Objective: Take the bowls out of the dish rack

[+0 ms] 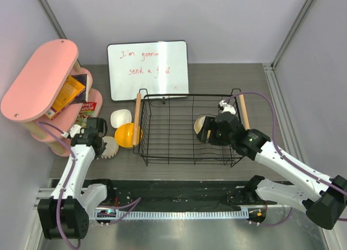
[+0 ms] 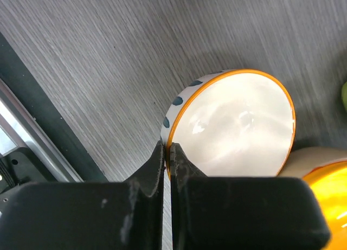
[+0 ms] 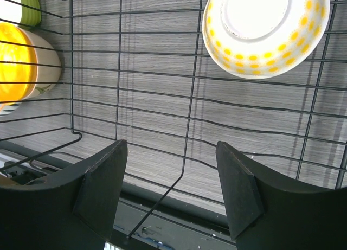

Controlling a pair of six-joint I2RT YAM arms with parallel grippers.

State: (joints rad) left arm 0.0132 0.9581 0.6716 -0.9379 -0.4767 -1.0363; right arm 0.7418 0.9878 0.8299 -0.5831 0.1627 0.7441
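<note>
My left gripper (image 2: 167,149) is shut and empty just above the rim of a white bowl (image 2: 238,125) with an orange edge and blue spots, left of the dish rack; I cannot tell whether it rests on the table. An orange-yellow bowl (image 1: 127,135), a white bowl (image 1: 121,118) and a ribbed white bowl (image 1: 110,147) sit by the left gripper (image 1: 96,132). Inside the black wire dish rack (image 1: 173,152), my right gripper (image 3: 173,179) stands open over the rack floor with nothing between its fingers. A yellow-dotted cream bowl (image 3: 265,27) lies just beyond it; this bowl (image 1: 200,123) is partly hidden by the arm.
A pink oval shelf (image 1: 38,79) holding books stands at the far left, close behind the left arm. A whiteboard (image 1: 147,70) leans behind the rack. A lime green bowl (image 3: 27,6) shows through the rack's left wall. A black strip (image 1: 173,193) runs along the near edge.
</note>
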